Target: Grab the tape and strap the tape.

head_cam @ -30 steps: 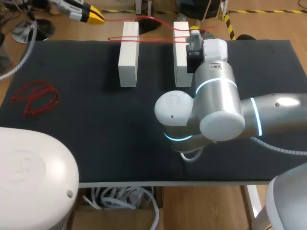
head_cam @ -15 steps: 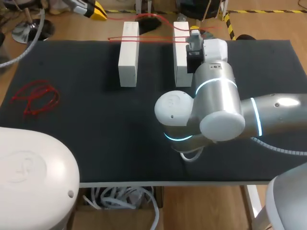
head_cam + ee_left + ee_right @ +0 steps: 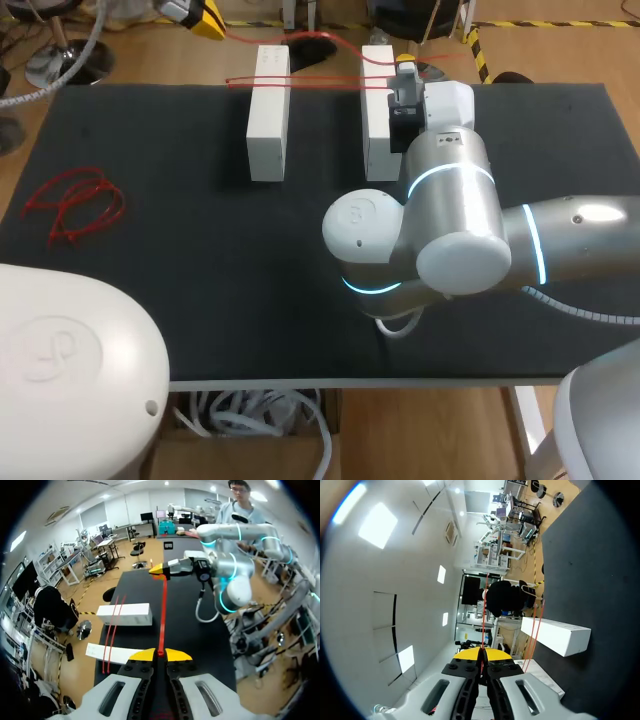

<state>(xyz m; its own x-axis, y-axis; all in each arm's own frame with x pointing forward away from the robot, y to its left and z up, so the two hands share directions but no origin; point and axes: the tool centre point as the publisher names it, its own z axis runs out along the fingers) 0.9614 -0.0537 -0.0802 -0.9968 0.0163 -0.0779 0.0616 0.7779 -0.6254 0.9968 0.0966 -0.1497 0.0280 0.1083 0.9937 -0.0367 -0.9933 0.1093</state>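
Note:
A red tape [image 3: 163, 612] runs loosely between my two grippers, both shut on its ends. My left gripper [image 3: 208, 20] is beyond the table's far left edge; its yellow tips [image 3: 160, 655] pinch the tape. At the far end of the right white block [image 3: 378, 110], my right gripper [image 3: 404, 68] holds the other end [image 3: 484, 617]. Another red tape [image 3: 320, 82] lies as two lines across both white blocks [image 3: 267, 112]. A loose bundle of red tapes [image 3: 75, 203] rests at the mat's left.
The black mat [image 3: 200, 260] covers the table. My right arm's silver elbow [image 3: 440, 230] hangs over the middle right. Both white blocks [image 3: 125, 614] stand near the far edge, with a gap between them.
My left gripper has moved slightly up and to the right beyond the table's far edge, with the tape end in it. The right arm has stayed still.

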